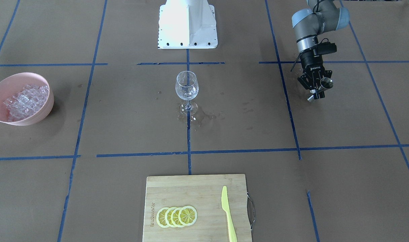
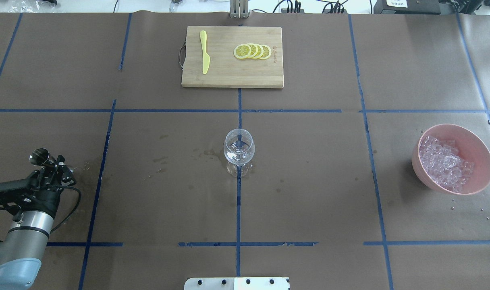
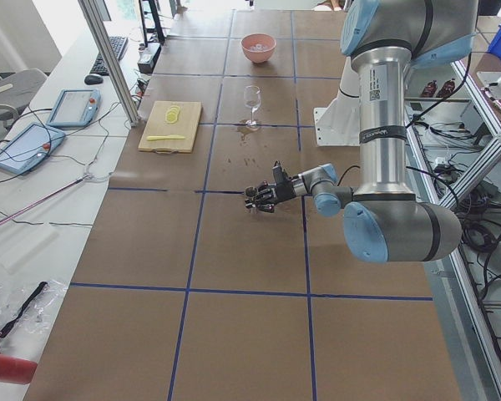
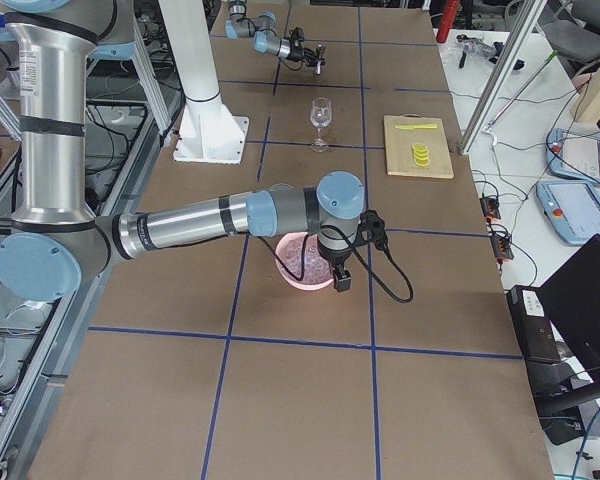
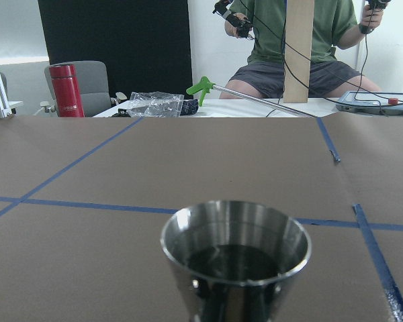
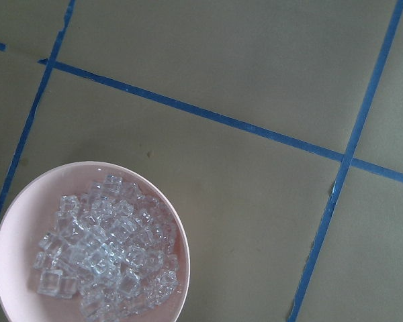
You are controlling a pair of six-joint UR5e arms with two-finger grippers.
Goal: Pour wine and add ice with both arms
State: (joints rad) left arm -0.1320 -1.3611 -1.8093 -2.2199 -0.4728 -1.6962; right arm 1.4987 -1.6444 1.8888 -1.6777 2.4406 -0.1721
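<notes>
Holding a small metal cup (image 5: 235, 258) tight, your left claw (image 2: 55, 168) hangs over the table (image 2: 309, 193).
Your wine glass (image 2: 239, 150) stands well away from it. Your right claw (image 4: 340, 277) hangs above the ice (image 6: 104, 258) in the pink bowl (image 6: 17, 218); open or closed, you cannot tell.

left tool (image 2: 49, 163), top centre, clamps a metal cup (image 2: 38, 156); right arm (image 4: 210, 218) stretched mid-frame, right tool (image 4: 340, 282) pointing down, grip unclear.
</notes>
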